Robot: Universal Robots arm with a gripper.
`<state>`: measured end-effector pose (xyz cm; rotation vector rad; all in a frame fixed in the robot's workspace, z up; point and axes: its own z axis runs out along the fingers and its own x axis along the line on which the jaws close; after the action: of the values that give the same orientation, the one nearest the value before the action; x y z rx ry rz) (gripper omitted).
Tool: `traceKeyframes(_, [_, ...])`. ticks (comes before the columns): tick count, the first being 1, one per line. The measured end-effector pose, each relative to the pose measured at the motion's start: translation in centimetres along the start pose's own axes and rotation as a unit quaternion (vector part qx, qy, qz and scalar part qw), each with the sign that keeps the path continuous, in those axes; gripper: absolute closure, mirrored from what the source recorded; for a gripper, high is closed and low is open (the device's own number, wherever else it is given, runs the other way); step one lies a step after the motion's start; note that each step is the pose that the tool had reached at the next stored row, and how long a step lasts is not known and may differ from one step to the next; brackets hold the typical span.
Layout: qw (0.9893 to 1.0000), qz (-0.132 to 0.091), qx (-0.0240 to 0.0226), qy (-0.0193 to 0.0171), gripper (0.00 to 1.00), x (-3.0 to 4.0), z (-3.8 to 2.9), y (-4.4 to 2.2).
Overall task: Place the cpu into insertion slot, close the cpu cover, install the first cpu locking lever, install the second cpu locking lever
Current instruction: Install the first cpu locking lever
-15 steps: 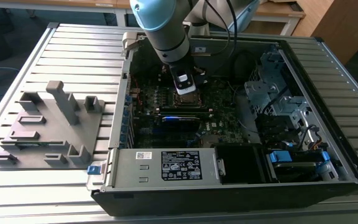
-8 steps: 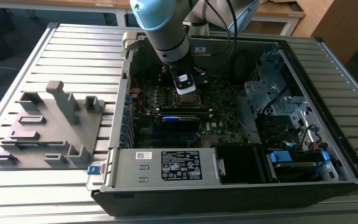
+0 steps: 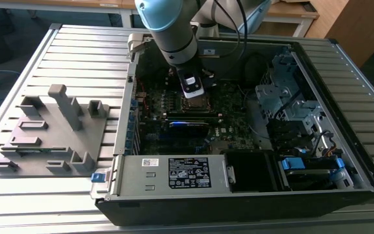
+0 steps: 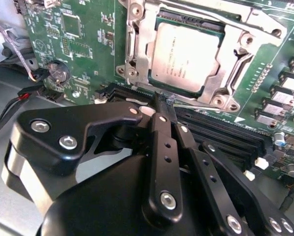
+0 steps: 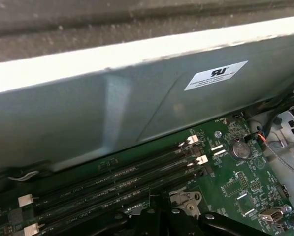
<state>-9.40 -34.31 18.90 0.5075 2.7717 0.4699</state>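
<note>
The cpu [image 4: 183, 56] lies flat in the insertion slot [image 4: 137, 73], its silvery top showing through the window of the cpu cover [image 4: 143, 37], which is folded down over it. A thin silvery locking lever [image 4: 201, 104] runs along the socket's edge beside the memory slots. My gripper [image 4: 161, 101] is shut, and its black fingertips touch the end of that lever. In the exterior view the gripper [image 3: 196, 95] hangs just over the cpu [image 3: 200, 103] inside the open computer case. Its dark fingers [image 5: 159, 219] also appear in the first wrist view.
Long black memory slots [image 4: 220, 130] [image 5: 112, 182] lie right beside the socket. A coin battery [image 4: 58, 73] and red-black cables sit nearby. The case wall [image 5: 137, 113], power supply [image 3: 174, 173] and drive cage [image 3: 291, 97] surround the board. A grey fixture block [image 3: 50, 131] stands at the exterior view's left.
</note>
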Motion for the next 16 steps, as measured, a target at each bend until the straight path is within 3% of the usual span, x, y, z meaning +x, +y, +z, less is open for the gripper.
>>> traceKeyframes(10, [1.0,0.0,-0.0002,-0.0001,0.9,0.88,-0.17,0.08])
traceKeyframes(16, [1.0,0.0,0.0,-0.0001,0.9,0.95,-0.17,0.13])
